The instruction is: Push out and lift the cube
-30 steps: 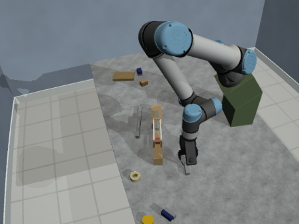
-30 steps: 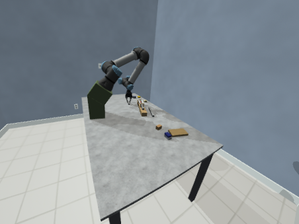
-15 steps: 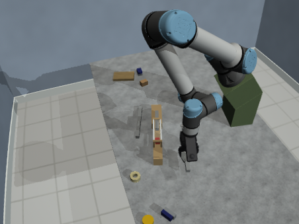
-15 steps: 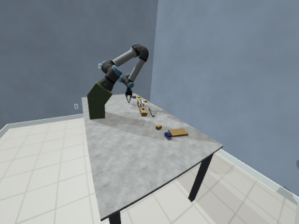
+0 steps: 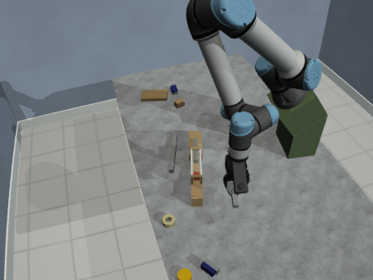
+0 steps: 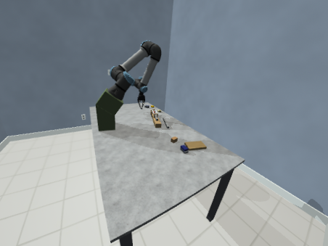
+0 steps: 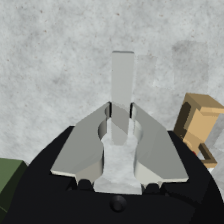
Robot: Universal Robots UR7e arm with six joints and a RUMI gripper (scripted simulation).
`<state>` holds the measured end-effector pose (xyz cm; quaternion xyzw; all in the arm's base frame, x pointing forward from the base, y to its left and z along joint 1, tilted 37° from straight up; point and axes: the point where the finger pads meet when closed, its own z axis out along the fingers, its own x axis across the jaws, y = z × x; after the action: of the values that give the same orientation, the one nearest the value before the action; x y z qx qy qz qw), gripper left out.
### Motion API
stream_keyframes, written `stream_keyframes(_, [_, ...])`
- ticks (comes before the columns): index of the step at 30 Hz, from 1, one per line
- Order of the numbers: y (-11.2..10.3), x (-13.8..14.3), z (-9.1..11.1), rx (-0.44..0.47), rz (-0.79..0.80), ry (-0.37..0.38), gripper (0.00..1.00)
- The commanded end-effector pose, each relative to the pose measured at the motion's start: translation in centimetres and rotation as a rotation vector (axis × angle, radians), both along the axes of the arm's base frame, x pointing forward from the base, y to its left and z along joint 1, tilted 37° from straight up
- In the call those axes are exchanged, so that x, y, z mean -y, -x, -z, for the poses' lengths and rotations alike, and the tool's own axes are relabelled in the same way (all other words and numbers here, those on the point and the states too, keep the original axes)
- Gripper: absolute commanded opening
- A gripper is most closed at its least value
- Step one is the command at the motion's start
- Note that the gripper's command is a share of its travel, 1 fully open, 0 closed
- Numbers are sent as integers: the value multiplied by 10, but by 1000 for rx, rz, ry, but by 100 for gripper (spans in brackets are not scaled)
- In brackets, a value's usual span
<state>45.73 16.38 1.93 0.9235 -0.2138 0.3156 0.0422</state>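
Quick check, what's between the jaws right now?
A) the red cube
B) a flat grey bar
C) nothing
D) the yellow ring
B: the wrist view shows the flat grey bar clamped in the gripper, sticking out past the jaws; the red cube sits in the channel.
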Motion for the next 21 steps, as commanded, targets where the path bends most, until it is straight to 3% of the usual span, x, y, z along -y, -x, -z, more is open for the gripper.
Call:
stream_keyframes(1, [11,-4,-17,-2,1,0,0])
stream_keyframes(21, [20,-8,-30,-2,1,0,0])
